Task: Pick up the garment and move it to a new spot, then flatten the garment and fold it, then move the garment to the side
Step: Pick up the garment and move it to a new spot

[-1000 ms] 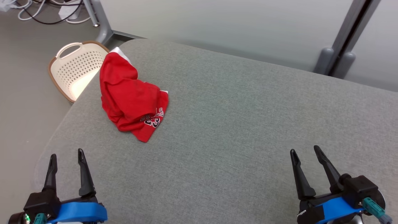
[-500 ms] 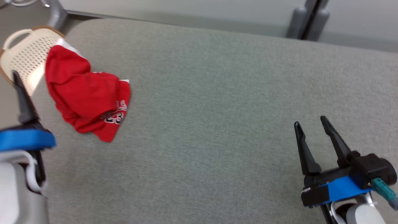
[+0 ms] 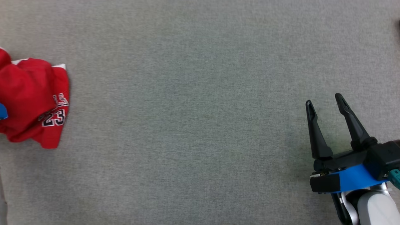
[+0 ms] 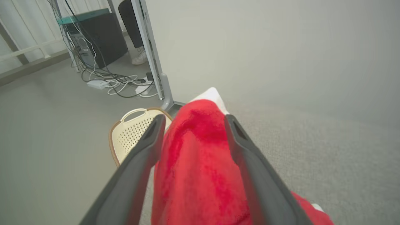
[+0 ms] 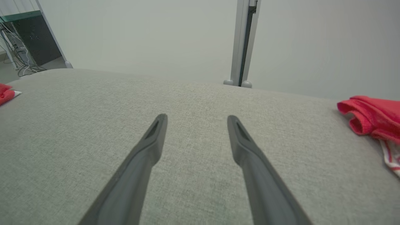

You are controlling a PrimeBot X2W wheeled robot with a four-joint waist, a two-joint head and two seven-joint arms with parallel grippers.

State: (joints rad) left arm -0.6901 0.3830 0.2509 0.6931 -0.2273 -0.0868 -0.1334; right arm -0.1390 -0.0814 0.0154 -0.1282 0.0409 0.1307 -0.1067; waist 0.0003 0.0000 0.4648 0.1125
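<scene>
The red garment (image 3: 31,106) was seen crumpled at the left edge of the head view, on the grey cushioned surface (image 3: 193,131). In the left wrist view, the left gripper (image 4: 193,120) was held spread, one finger on either side of the garment's raised fold, which was not pinched. A cream perforated basket (image 4: 132,132) was seen at centre left, on the floor. At lower right of the head view, the right gripper (image 3: 324,100) was held parted, with nothing grasped.

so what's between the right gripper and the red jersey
Only bare grey cushion, per the head view, from the right gripper across to the red jersey.
</scene>
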